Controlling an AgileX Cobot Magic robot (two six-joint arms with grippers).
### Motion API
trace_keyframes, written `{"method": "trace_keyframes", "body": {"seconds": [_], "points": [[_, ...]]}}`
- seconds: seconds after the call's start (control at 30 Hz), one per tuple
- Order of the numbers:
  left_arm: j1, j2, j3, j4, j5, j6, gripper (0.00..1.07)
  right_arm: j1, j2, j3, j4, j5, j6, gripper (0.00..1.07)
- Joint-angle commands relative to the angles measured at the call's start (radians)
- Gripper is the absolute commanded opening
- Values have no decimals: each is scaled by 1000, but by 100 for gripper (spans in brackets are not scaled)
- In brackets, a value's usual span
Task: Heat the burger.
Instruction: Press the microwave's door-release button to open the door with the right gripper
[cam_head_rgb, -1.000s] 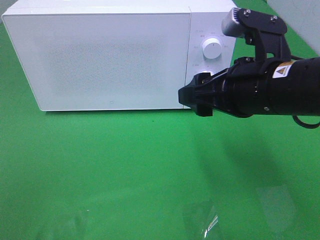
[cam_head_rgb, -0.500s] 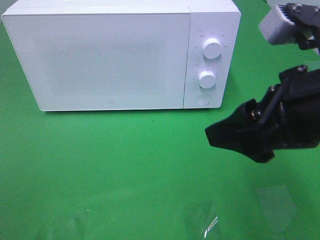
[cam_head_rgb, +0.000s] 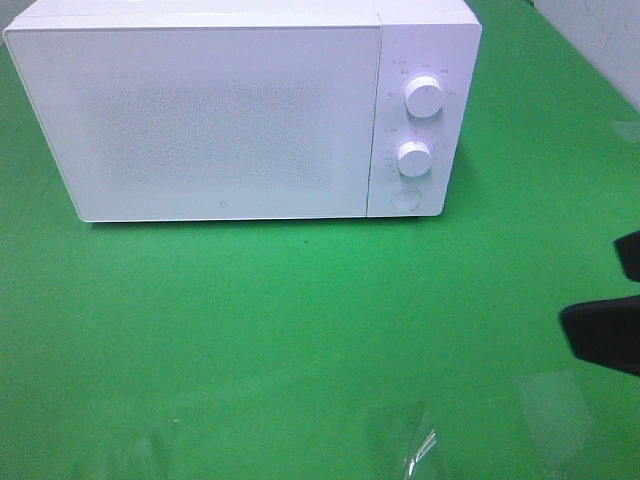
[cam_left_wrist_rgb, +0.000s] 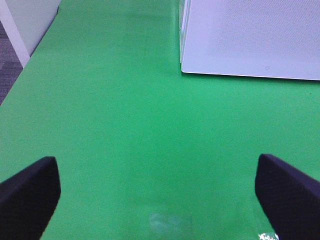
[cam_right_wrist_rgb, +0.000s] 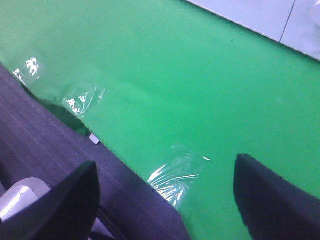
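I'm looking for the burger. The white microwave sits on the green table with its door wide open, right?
Not quite. The white microwave does sit on the green table, but its door is shut, not open, as the exterior high view shows.

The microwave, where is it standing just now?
In the high view the white microwave stands at the back of the green mat, upper left to middle, its two knobs at its right end.

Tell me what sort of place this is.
Probably a robot test bench in a lab or office, not a kitchen: a white microwave stands on a green cloth, the cloth is fixed at the table's edge with clear tape, and grey carpet shows below.
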Motion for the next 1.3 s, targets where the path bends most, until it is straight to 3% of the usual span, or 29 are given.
{"method": "trace_keyframes", "body": {"seconds": [0.03,0.1,0.17,0.23,0.6,1.03,1.3], "points": [[-5,-16,0,-5,-15,-1,98,-16,-76,-3,-54,41,33,72],[-5,-16,0,-5,-15,-1,98,-60,-135,-3,-90,70,56,72],[-5,-16,0,-5,-15,-1,98,-180,-246,-3,-117,129,58,72],[-5,-16,0,-5,-15,-1,98,-233,-294,-3,-120,153,57,72],[-5,-16,0,-5,-15,-1,98,-420,-498,-3,-174,297,61,72],[-5,-16,0,-5,-15,-1,98,-445,-661,142,-184,203,108,72],[-5,-16,0,-5,-15,-1,98,-445,-661,143,-192,203,121,72]]}}
